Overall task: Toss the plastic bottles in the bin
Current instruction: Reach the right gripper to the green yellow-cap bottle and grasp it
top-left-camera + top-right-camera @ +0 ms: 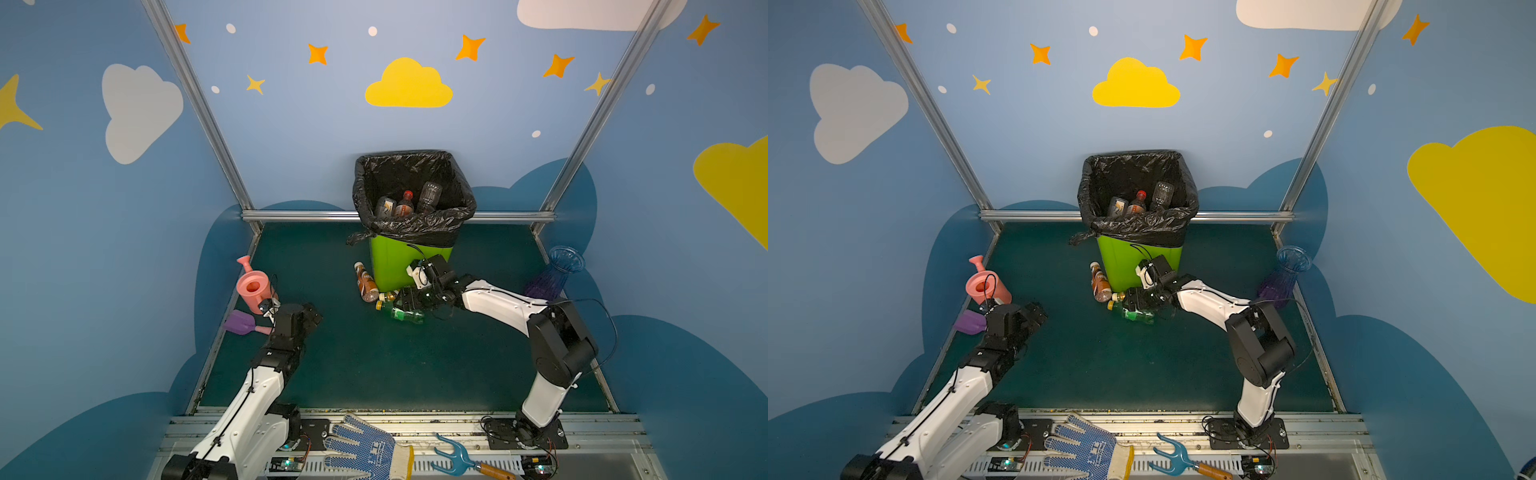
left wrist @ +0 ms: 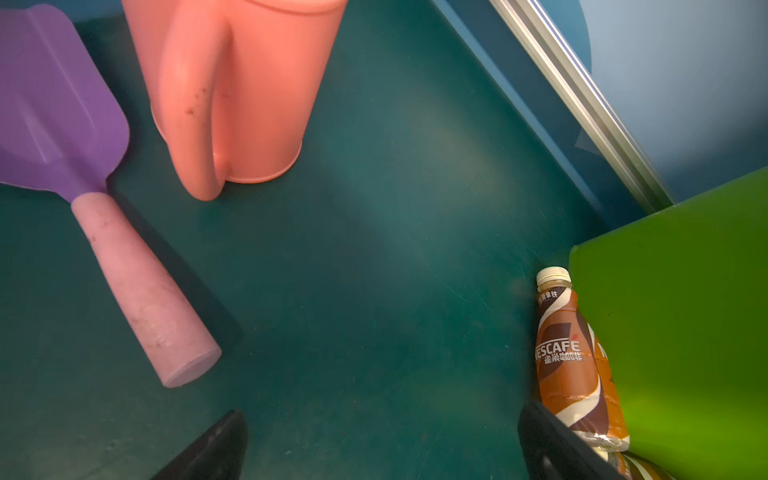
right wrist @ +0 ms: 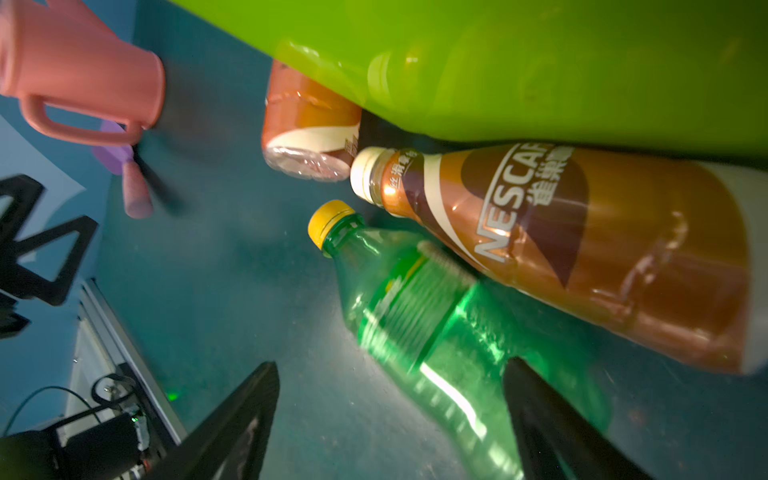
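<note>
at mid-frame in a top view, the green bottle (image 1: 409, 316) is straddled by the spread right gripper (image 3: 392, 365), below the bin (image 1: 390, 266); the left gripper (image 2: 382, 411) is held spread, empty.

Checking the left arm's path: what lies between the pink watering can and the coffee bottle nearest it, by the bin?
Only bare green mat; the left wrist view shows it between the watering can and the coffee bottle.

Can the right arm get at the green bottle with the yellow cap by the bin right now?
Probably yes. The right gripper sits low at the green bottle with its jaws open around it, and nothing lies on top. The brown coffee bottle beside it, against the bin, leaves little room there.
</note>
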Tool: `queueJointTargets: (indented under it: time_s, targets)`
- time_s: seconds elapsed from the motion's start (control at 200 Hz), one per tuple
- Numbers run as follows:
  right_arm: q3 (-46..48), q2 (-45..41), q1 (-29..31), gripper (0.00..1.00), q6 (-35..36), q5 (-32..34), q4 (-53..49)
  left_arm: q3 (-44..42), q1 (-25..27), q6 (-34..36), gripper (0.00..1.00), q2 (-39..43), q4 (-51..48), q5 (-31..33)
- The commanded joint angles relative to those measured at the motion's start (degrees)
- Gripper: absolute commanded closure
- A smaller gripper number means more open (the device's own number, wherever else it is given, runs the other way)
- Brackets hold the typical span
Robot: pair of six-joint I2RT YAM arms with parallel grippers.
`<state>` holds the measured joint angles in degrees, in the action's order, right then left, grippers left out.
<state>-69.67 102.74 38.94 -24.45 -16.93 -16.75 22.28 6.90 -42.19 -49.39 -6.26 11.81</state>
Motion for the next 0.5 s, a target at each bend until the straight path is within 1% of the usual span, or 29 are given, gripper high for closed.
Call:
queueJointTargets:
  time_s: [0.0,0.135,0.19,0.3,0.38,0.496]
  targets:
    - [-2.16,0.43,1.59,0.16,2.64,-0.07,-4.52,1.21,-0.47,1.01,0.00,0.76,-0.15,-0.65]
    - [-1.33,-0.68,2.88,0.24,2.07,-3.33,-6.03,1.01,-0.72,1.14,0.00,1.22,-0.50,-0.65]
    - [-0.71,-1.58,3.58,0.25,1.79,-3.40,-6.73,0.86,-0.84,1.15,0.00,1.31,-0.57,-0.74]
    - [-1.91,-2.60,5.00,0.21,2.68,0.94,-10.14,0.51,-1.01,1.14,0.00,1.39,-0.34,-0.82]
    - [-5.60,-1.03,6.46,0.17,5.83,3.84,-14.76,0.41,-1.04,1.20,0.00,1.12,0.01,-1.09]
    - [-10.73,2.33,9.42,0.13,11.53,5.59,-20.80,0.49,-1.06,1.45,0.00,1.17,-0.25,-1.44]
